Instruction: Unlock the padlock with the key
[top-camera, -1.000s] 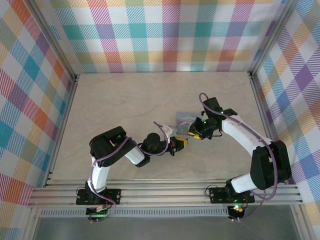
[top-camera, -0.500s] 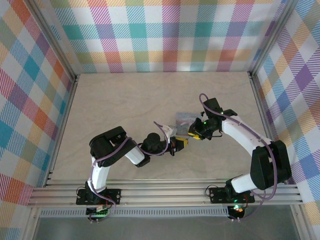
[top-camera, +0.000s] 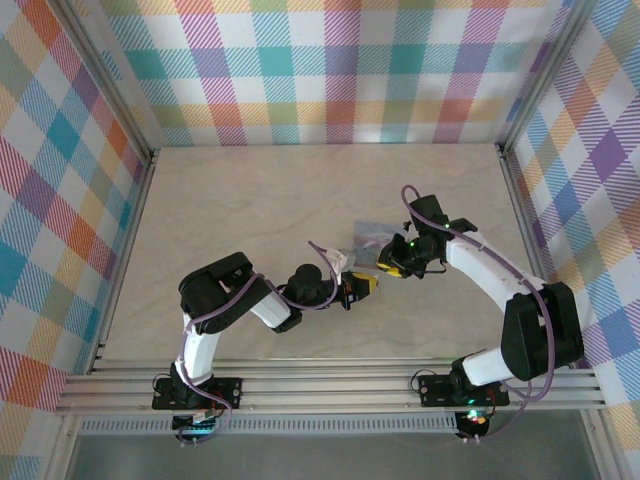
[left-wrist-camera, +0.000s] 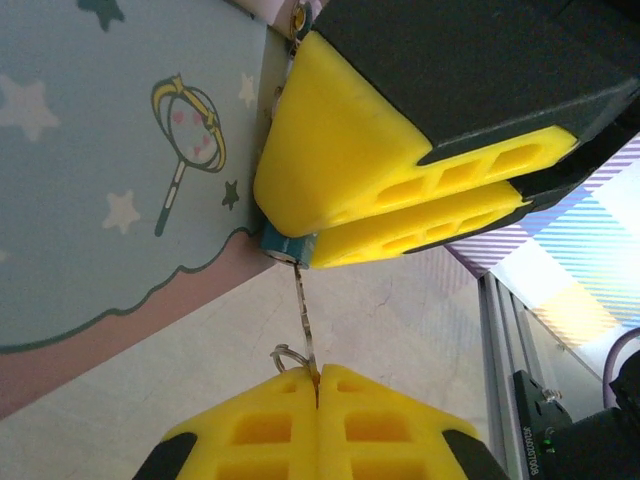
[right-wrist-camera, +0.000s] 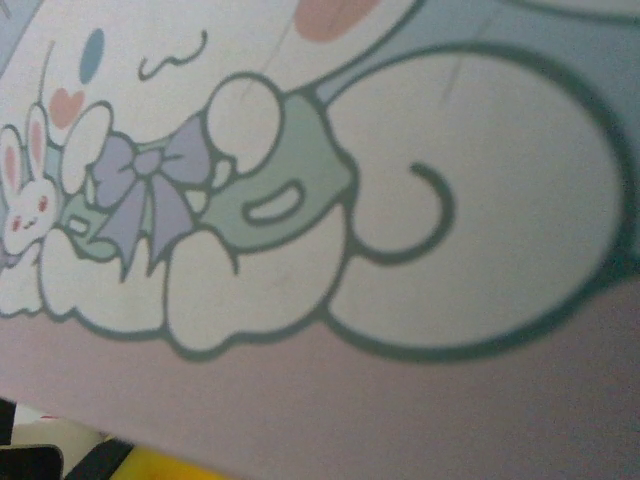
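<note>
Slippage is your main worry. The key (left-wrist-camera: 303, 310) is a thin sliver, pinched at one end by the clenched left gripper (left-wrist-camera: 318, 376), and its tip meets the teal keyway at the lower corner of the padlock (left-wrist-camera: 120, 150). If you twist while the blade sits off-axis, I judge it could bend, roll between the pads, or back out of the keyway. You cannot tell from these views how deep it is seated.

The right gripper (top-camera: 392, 264) grasps the padlock along the edge next to the keyway. With so narrow a hold, turning force could swing the padlock instead of the cylinder.

The padlock sits mid-bench (top-camera: 250, 200), and both grippers come at it from opposite sides.

Count:
- One padlock.
- One key, with one small wire ring (left-wrist-camera: 287, 353) at the end farthest from the padlock.
- Two grippers, both occupied.
</note>
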